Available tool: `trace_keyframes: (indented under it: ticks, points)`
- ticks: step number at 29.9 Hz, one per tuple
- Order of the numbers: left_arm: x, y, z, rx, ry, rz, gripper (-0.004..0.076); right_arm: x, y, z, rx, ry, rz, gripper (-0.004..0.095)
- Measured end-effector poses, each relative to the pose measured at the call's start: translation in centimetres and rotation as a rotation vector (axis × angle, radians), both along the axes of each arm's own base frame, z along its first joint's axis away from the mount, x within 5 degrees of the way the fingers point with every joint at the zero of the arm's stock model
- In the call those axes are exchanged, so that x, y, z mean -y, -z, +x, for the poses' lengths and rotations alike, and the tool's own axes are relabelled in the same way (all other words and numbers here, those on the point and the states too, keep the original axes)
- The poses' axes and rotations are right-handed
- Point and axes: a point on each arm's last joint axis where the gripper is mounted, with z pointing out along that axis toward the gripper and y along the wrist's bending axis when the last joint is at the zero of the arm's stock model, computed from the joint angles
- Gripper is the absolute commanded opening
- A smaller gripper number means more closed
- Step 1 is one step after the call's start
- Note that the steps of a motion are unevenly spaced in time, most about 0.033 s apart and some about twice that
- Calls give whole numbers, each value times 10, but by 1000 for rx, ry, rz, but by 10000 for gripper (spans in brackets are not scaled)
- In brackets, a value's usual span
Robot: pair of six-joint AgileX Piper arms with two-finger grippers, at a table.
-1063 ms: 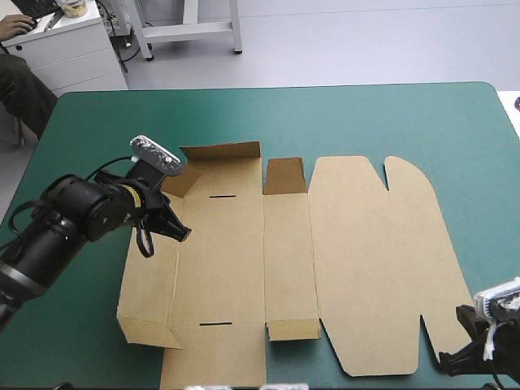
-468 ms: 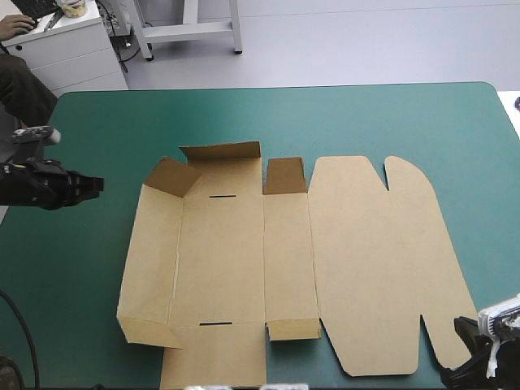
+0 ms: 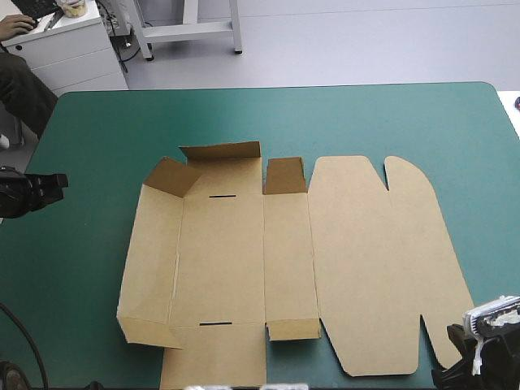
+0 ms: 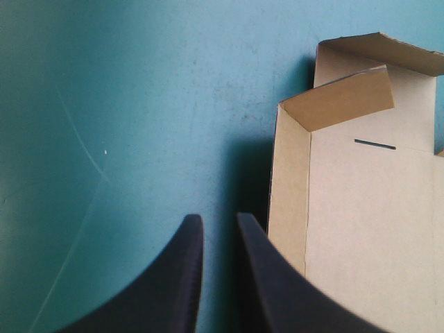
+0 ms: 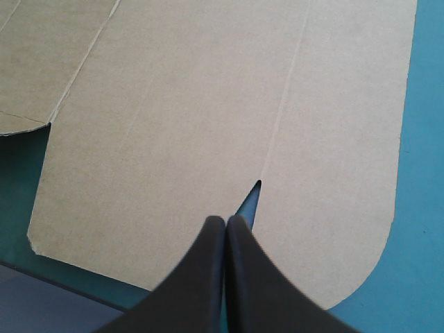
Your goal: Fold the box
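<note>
The brown box (image 3: pixel 244 260) lies as a cut sheet in the middle of the teal-green table. Its left wall and far flaps stand partly raised, and the wide lid panel (image 3: pixel 374 260) lies flat on the right. My left gripper (image 3: pixel 50 184) hovers at the table's left edge, well clear of the box. In the left wrist view its black fingers (image 4: pixel 218 218) stand a narrow gap apart with nothing between them, and the box's raised left wall (image 4: pixel 288 187) is ahead and to one side. My right gripper (image 3: pixel 455 375) is shut (image 5: pixel 226 220) over the lid's near corner (image 5: pixel 208 104), just short of a small slit.
Bare teal-green cover (image 3: pixel 89 268) surrounds the sheet on the left and far sides. The table's near edge (image 5: pixel 76 281) runs close under my right gripper. A white cabinet (image 3: pixel 65 45) stands beyond the far left corner.
My left arm pulled back from the box's left wall to the table's left edge. The right gripper shifted slightly toward the near edge. The box has not moved.
</note>
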Motion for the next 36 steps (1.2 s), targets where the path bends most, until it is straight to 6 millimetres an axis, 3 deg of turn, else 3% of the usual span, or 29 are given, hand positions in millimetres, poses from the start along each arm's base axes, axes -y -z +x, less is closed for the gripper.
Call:
trace_keyframes:
  ticks: [4, 8, 21, 26, 36]
  points:
    - [0, 2, -1, -14, -13, -5, 543, 0, 0, 0, 0, 0, 0, -20]
    - [2, 18, -3, -74, -4, -3, 730, 0, 0, 0, 6, -15, -14, -20]
    - [37, 111, -20, -340, 139, -144, 732, 0, 0, 0, 25, -62, -62, -20]
    - [55, 127, -24, -364, 212, -197, 732, 0, 0, 0, 32, -81, -82, -20]
    - [82, 134, -25, -388, 333, -185, 730, 0, 0, 0, 33, -84, -85, -20]
